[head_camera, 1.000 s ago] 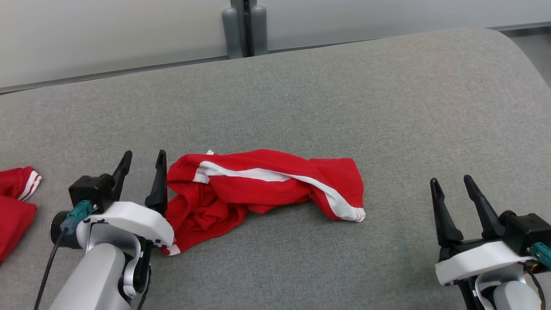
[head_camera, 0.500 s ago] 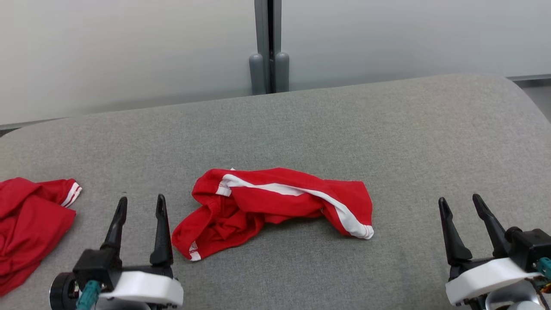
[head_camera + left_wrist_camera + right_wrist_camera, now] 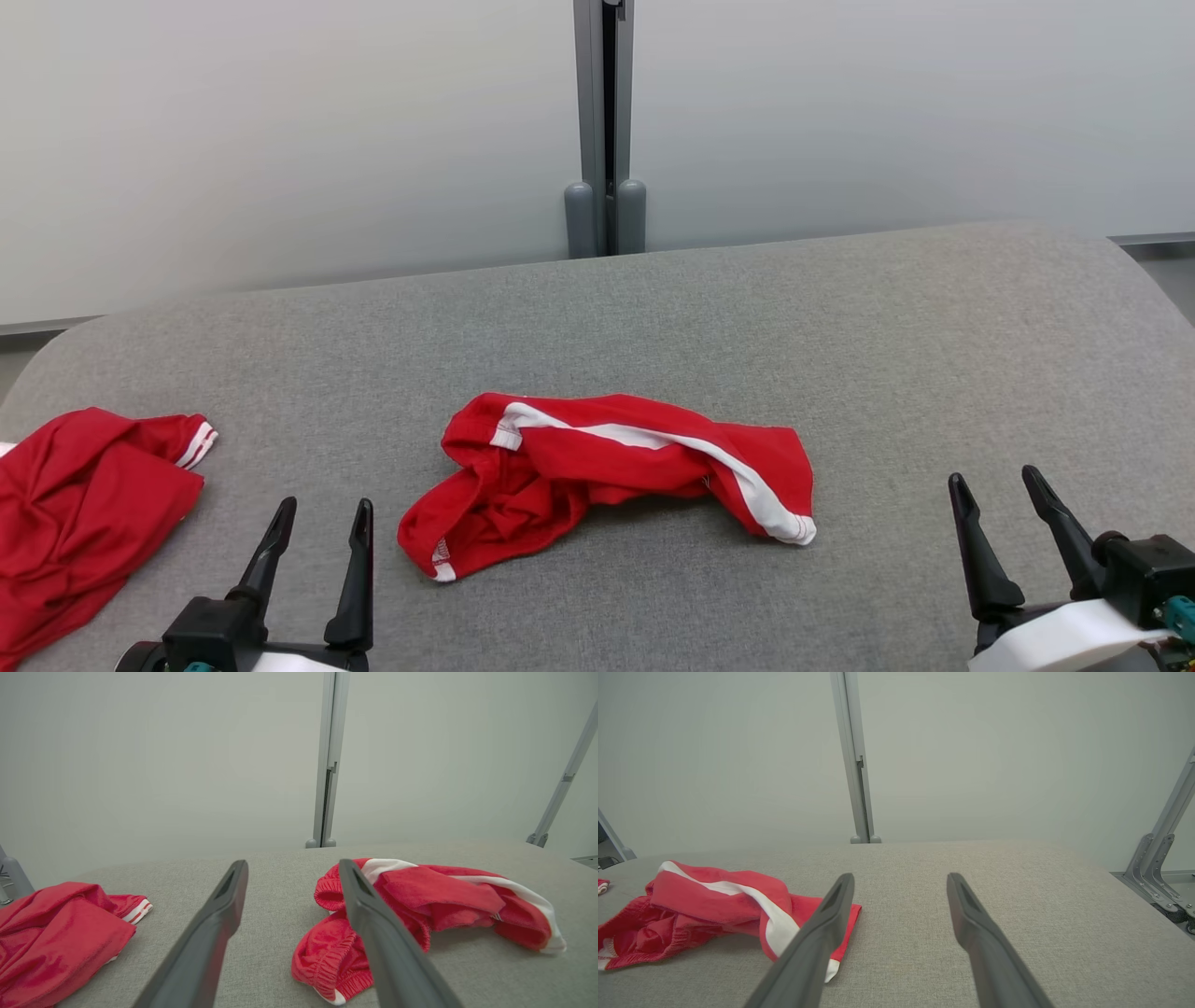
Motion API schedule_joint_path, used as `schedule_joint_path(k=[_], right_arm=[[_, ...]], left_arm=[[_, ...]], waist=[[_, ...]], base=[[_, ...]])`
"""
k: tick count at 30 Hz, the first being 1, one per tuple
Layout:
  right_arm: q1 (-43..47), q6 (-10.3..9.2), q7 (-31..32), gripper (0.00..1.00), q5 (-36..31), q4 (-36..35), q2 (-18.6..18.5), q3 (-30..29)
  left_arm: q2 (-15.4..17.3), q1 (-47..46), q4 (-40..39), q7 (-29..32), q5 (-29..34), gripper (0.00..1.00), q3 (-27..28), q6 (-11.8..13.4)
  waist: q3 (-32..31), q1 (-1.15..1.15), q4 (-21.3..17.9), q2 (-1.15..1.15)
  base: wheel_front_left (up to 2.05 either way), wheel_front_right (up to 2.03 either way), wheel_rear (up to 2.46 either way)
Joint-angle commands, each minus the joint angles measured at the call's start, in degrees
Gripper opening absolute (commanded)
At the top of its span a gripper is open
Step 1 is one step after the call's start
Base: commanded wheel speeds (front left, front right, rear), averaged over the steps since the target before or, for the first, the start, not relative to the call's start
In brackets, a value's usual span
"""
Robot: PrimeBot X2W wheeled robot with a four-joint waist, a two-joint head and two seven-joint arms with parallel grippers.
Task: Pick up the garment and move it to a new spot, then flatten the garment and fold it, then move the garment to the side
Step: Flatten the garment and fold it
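- Red knit cloth, soft and rumpled, makes up the garment [image 3: 607, 471]. A white stripe runs along its upper edge and turns down to the hem at its right end. In the left wrist view a gathered, ribbed waistband shows at its near end.
- It lies unfolded in a long crumpled heap near the middle of the padded surface [image 3: 840, 355], between the two grippers and touching neither.
- Dark, smooth and tapered, the fingers of the left gripper [image 3: 326, 505] stand spread with nothing between them, near the garment's lower left corner.
- The right gripper [image 3: 991, 476] is spread just as wide and empty, well apart from the garment's right end.
- A second red garment [image 3: 84, 504] with a white-striped cuff lies bunched at the surface's left edge.
- The surface is grey woven fabric, finely flecked, with rounded far corners.
- Behind it stand pale matt wall panels [image 3: 280, 140], joined by a grey metal post [image 3: 605, 93] with two rounded grey caps at its foot.
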Motion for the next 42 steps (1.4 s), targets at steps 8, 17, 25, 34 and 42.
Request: schedule_joint_path(k=[8,17,25,34,42], right_arm=[[1.3,0.0,0.8,1.0,-0.4,-1.2,0.2,0.1],[1.2,0.0,0.9,1.0,-0.1,-1.2,0.3,0.2],[0.9,0.0,0.5,1.0,0.2,-1.0,0.4,0.4],[-0.7,0.0,0.7,1.0,0.4,-0.8,0.3,1.9],[-3.2,0.0,-0.2,1.0,1.4,0.1,-0.1,3.2]], left_arm=[[-1.8,-0.1,2.4,-0.1,0.4,1.0,2.7,-2.9],[-3.5,-0.2,3.2,-0.1,2.3,1.0,4.7,-4.4],[-4.7,-1.8,3.9,-0.1,4.0,1.0,4.2,-5.8],[-7.8,-9.9,12.4,0.6,5.2,1.0,-1.7,-9.6],[-9.4,-18.1,25.8,1.8,3.5,1.0,-3.6,-11.1]], waist=[[-0.7,0.0,0.5,0.0],[-0.6,0.0,0.4,0.0],[-0.1,0.0,0.4,0.0],[2.6,0.0,-0.6,0.0],[6.1,0.0,-3.0,0.0]], base=[[0.0,0.0,0.0],[0.0,0.0,0.0],[0.0,0.0,0.0],[0.0,0.0,0.0],[0.0,0.0,0.0]])
